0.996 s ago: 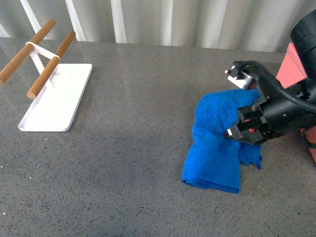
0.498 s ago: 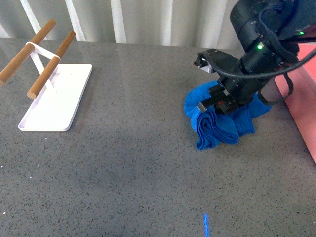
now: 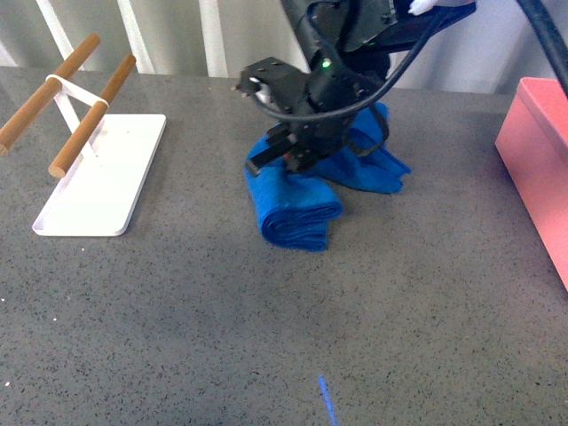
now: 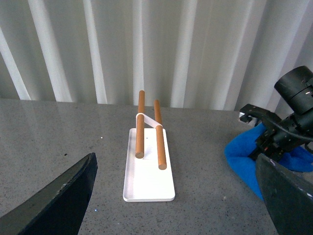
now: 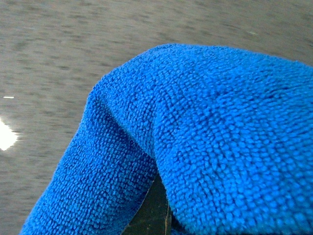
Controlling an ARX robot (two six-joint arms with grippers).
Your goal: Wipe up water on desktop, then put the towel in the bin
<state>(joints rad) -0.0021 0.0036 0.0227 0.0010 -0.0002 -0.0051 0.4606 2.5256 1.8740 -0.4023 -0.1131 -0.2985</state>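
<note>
The towel (image 3: pixel 293 209) lies bunched near the middle of the desktop (image 3: pixel 177 311), a little toward the far side. The right gripper (image 3: pixel 282 153) sits on top of it, on its far left part. The tray (image 3: pixel 98 191) stands well apart on the left, with two rods (image 3: pixel 93 115) raised over its far end. The bin (image 3: pixel 537 142) stands at the right edge, well apart from the towel.

Lab-like test bench: speckled desktop (image 3: pixel 177 311), corrugated white wall (image 4: pixel 146 49).
</note>
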